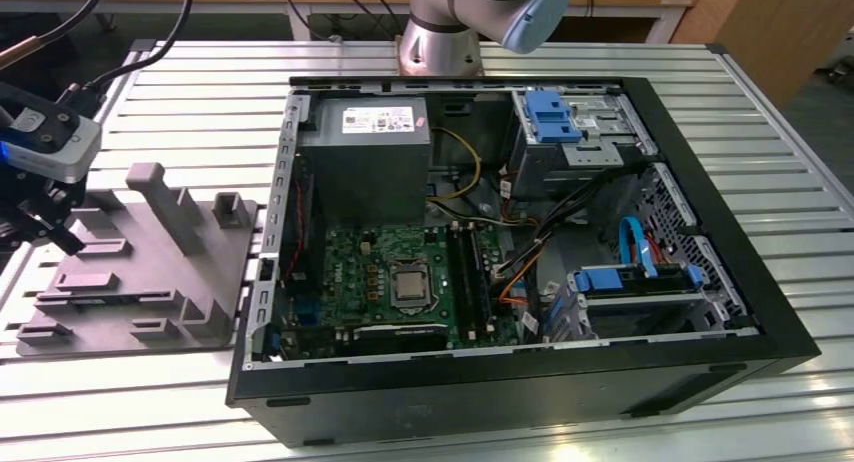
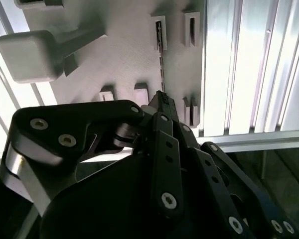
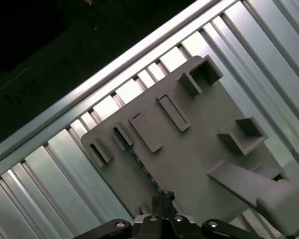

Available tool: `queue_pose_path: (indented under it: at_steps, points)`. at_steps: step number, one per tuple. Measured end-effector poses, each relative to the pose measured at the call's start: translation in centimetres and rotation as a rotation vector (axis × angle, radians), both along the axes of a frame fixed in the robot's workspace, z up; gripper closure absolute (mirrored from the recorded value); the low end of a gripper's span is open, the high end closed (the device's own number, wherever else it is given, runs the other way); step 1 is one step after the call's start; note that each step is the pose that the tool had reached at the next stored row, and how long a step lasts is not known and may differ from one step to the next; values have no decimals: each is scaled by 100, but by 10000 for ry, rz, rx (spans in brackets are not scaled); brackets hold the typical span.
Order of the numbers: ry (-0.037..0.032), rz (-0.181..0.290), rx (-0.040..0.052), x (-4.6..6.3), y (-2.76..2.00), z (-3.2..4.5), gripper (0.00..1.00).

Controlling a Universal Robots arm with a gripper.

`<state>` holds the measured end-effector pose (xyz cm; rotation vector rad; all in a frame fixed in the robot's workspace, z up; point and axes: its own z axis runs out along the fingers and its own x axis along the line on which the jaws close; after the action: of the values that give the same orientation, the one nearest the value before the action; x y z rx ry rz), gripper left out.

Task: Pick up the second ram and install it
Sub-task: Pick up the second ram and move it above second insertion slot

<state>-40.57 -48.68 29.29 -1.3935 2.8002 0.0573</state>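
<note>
Centre the gripper, open or clamped impossible to tell, squarely over the second ram standing on edge in the grey tray near the edge of the counter at the exterior view's left.

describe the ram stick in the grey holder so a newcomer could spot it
At the exterior view's left, beside the open computer case, lies the grey holder block. The ram stick stands on edge in its slots, close to the gripper. It is the one thin dark strip among chunky grey posts and brackets.
</note>
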Motion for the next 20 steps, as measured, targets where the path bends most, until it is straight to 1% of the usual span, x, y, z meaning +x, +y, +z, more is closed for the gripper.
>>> queue_pose_path:
  at_steps: [5, 20]
  points:
    - [0, 807, 0, 0, 0, -2, 90]
    - [1, 3525, 0, 0, 0, -21, 90]
